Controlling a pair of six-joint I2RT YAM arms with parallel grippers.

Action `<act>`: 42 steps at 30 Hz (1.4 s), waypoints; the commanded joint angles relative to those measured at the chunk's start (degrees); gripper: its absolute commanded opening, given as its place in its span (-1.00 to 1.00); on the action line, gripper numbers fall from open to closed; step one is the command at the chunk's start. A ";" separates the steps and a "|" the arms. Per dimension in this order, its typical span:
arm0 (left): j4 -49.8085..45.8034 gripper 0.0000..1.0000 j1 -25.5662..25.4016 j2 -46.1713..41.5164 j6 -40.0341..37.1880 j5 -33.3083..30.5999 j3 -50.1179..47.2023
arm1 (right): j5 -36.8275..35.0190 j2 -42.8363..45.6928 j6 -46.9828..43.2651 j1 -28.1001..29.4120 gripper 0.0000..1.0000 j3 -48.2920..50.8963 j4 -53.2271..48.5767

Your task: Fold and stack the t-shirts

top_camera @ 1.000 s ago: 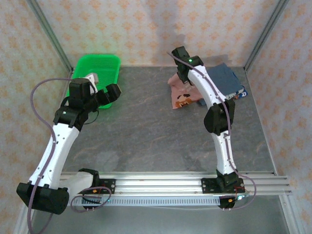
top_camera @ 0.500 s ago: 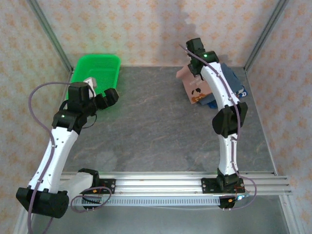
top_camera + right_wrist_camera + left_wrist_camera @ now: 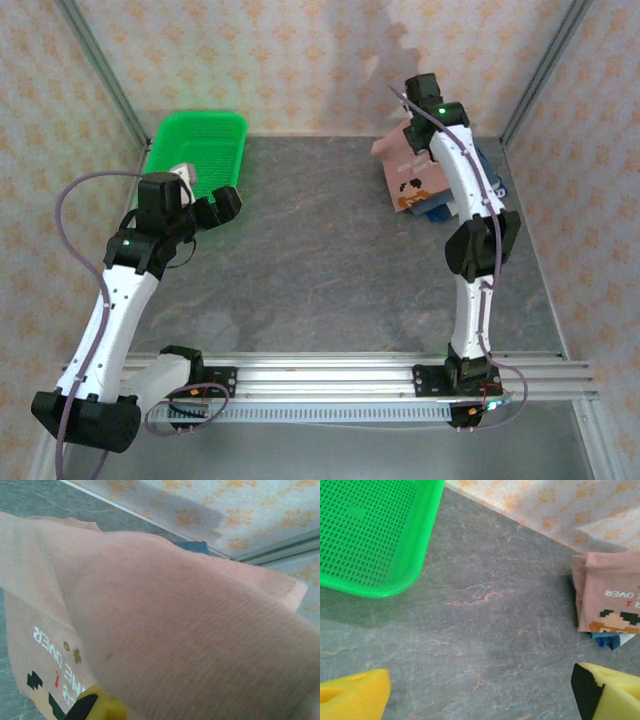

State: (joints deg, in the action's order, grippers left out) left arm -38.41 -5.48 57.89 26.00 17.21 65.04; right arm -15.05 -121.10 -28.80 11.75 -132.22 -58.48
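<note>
The right pincer (image 3: 413, 135) grips the folded pink t-shirt (image 3: 410, 180) over the blue t-shirt (image 3: 487, 172); only setting it down seems left. The left pincer (image 3: 480, 690) gapes empty.

One pink t-shirt (image 3: 410, 180), one blue t-shirt (image 3: 192, 545), one green basket (image 3: 200, 145).

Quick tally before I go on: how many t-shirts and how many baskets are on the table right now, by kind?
T-shirts: 2, the pink t-shirt and the blue t-shirt
Baskets: 1, the green basket
Total: 3
</note>
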 commanded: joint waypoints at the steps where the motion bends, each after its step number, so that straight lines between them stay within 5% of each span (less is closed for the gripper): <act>1: -2.71 0.89 0.79 -0.59 -2.01 -2.12 0.62 | -0.39 4.03 -0.47 -2.09 -1.00 0.60 2.53; 25: -13.90 0.89 1.43 -1.35 -5.51 -6.52 4.26 | 1.94 -12.10 7.68 -13.80 -1.00 -6.64 10.43; 32: -17.99 0.89 1.62 -2.94 -5.90 -8.03 4.28 | -4.19 -15.11 14.96 -18.45 0.38 -11.14 13.34; 42: -11.98 0.89 1.71 -3.76 -2.17 -5.26 2.55 | 3.30 -2.84 21.45 -19.22 0.67 -4.78 7.01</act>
State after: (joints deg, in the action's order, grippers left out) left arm -53.10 -4.34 55.20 22.46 11.60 68.38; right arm -14.41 -132.97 -10.90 -7.86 -139.28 -48.38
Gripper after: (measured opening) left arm 0.946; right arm 0.830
